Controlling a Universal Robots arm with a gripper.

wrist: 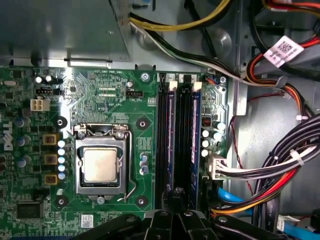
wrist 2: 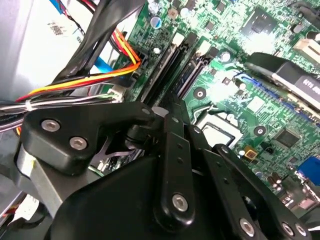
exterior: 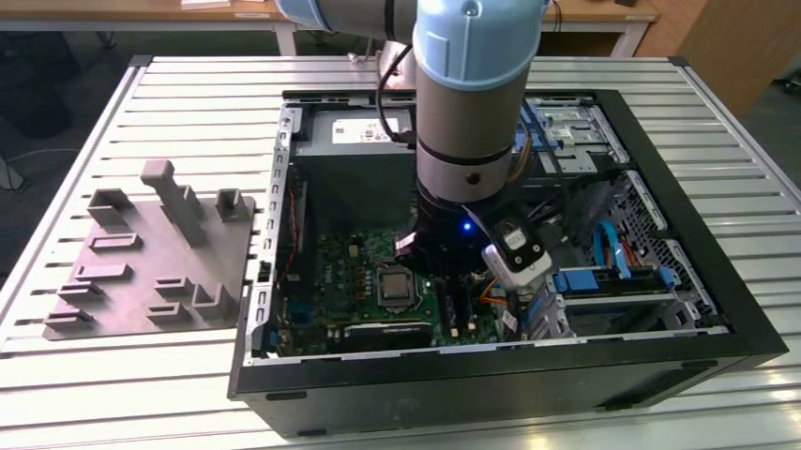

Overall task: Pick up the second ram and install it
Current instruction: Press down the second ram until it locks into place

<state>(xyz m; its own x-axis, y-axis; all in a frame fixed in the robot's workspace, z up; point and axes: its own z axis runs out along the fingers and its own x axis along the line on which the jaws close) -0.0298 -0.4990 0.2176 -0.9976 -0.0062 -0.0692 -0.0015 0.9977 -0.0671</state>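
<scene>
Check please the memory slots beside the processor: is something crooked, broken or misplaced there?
Nothing stands out. In the first wrist view the memory slots run straight and parallel beside the processor, and the gripper sits over their near end.

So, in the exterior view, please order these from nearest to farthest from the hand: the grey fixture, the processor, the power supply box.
1. processor, on the board just beside the hand.
2. power supply box, at the case's far end.
3. grey fixture, outside the case, at the exterior view's left.
</scene>
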